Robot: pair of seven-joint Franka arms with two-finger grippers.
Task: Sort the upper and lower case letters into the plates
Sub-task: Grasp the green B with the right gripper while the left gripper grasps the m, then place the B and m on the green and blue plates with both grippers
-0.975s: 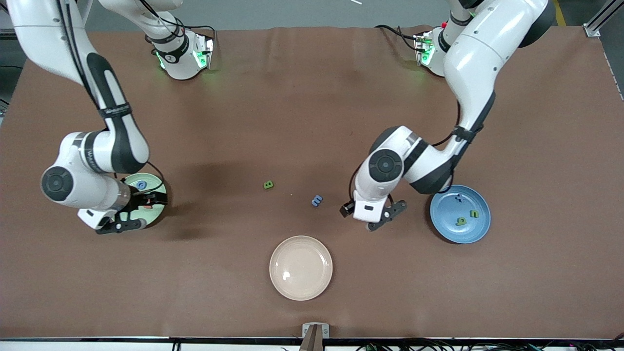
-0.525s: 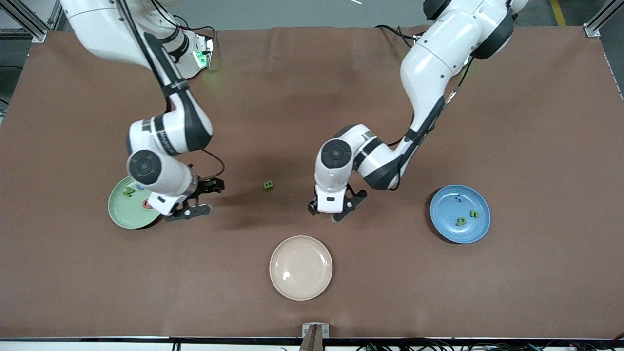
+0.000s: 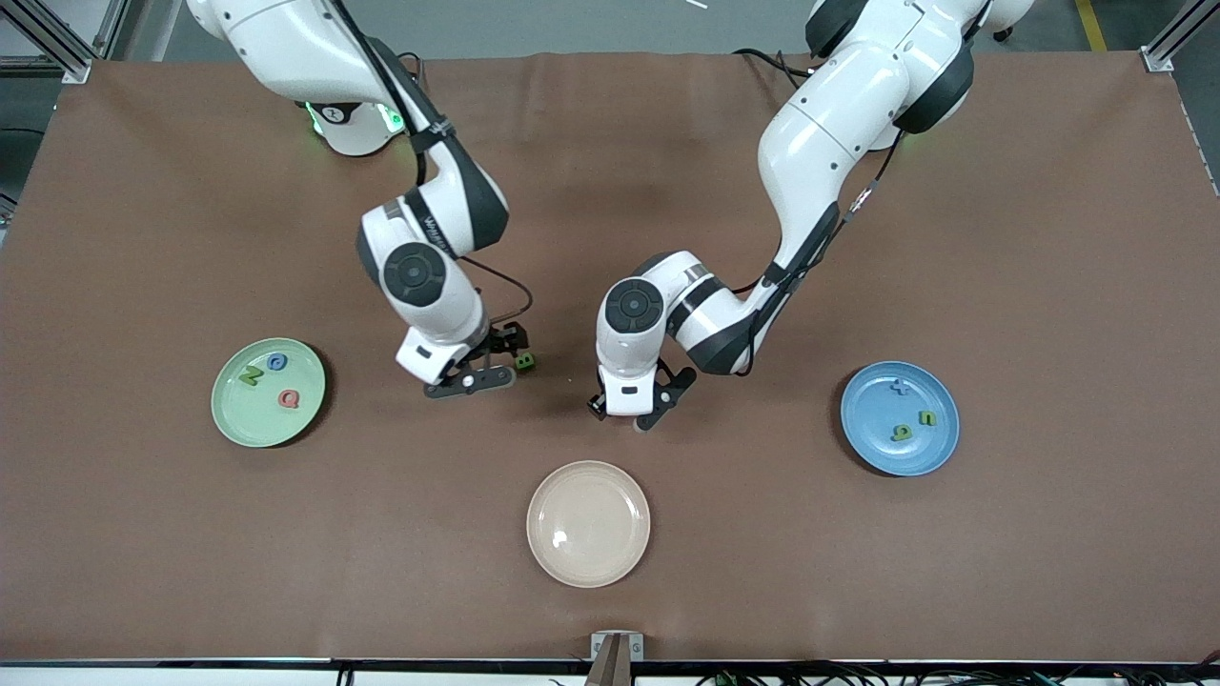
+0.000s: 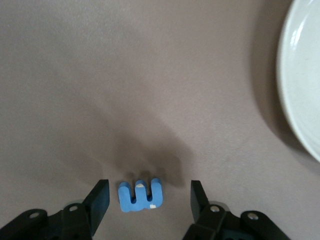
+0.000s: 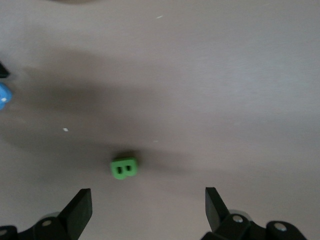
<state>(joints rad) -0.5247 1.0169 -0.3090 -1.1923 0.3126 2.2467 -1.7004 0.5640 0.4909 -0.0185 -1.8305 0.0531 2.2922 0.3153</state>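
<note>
Two letters left: I centre the left gripper, part-open, around the blue m before closing. Right gripper hangs wide over the green B.

I'm seeing a matt brown table covering, cloth-like and faintly wrinkled, showing no sheen. The cream plate on it is looking smooth and glazed, catching a small bright glint, while the light green plate toward the right arm's end and the blue plate toward the left arm's end are reading duller. The blue letter and green letter B are looking like soft matt foam. The arm shells are gleaming as glossy white plastic
</note>
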